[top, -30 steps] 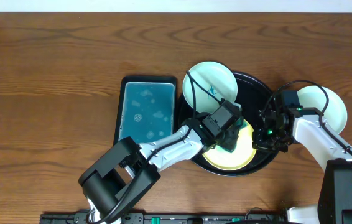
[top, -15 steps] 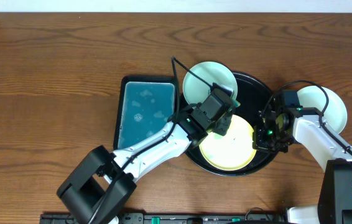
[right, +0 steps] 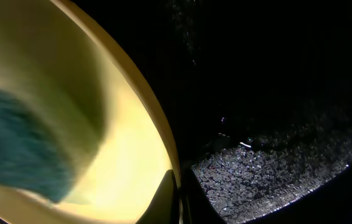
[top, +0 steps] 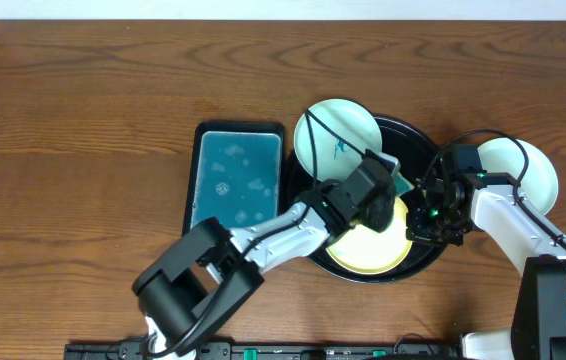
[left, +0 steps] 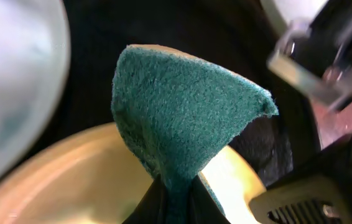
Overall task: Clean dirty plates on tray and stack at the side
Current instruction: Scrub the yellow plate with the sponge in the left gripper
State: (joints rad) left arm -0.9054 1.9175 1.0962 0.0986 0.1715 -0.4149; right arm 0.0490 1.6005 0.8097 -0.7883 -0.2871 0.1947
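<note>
yellow plate (top: pixel 363 258): in black tray (top: pixel 418 145) | mint plate (top: pixel 328 135) (teal scribble): over rim | other mint (top: pixel 538 170): tabletop (top: pixel 83 120)

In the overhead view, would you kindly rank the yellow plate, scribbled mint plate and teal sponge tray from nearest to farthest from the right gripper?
1. The yellow plate, its rim in the right gripper.
2. The scribbled mint plate, up and left.
3. The teal sponge tray, far left.

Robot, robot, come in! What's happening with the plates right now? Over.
Left gripper shut on green sponge, over yellow plate. Right gripper pinching that plate's rim. Scribbled plate at tray edge. Nothing blocking.
</note>
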